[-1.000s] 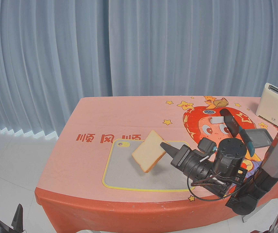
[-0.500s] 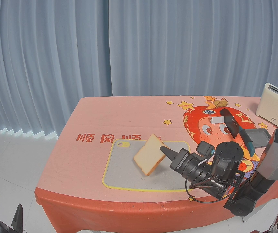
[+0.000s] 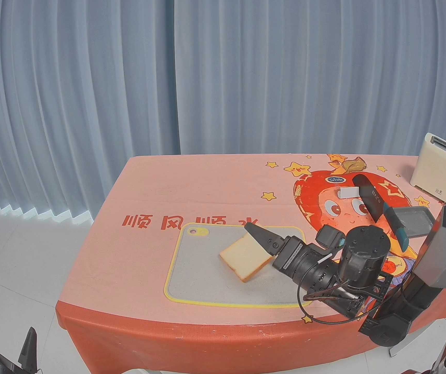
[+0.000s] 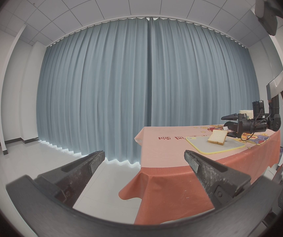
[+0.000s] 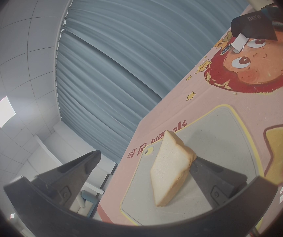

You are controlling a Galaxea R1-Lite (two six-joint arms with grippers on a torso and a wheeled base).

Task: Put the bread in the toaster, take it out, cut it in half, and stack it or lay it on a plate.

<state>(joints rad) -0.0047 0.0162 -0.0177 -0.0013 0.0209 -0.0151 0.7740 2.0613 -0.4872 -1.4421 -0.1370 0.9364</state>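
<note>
A slice of white bread (image 3: 246, 258) rests tilted on the grey cutting board (image 3: 197, 276), with one edge on the board and the other propped on a finger of my right gripper (image 3: 257, 245). That gripper is open: one finger (image 3: 257, 232) stands free above the slice and the other (image 5: 214, 181) lies under it. The right wrist view shows the bread (image 5: 171, 168) leaning on that finger. The white toaster (image 3: 441, 167) stands at the table's far right. My left gripper (image 3: 11, 322) hangs open, low and left of the table, holding nothing.
A knife (image 3: 384, 209) with a black blade and a teal handle lies across a grey tray (image 3: 415, 220) right of the board. A small white block (image 3: 346, 192) sits beside the blade. The table's front edge runs just below the board.
The right gripper lowered the slice from mid-air onto the cutting board and opened. The bread now lies lower and flatter. The left arm has not moved.
</note>
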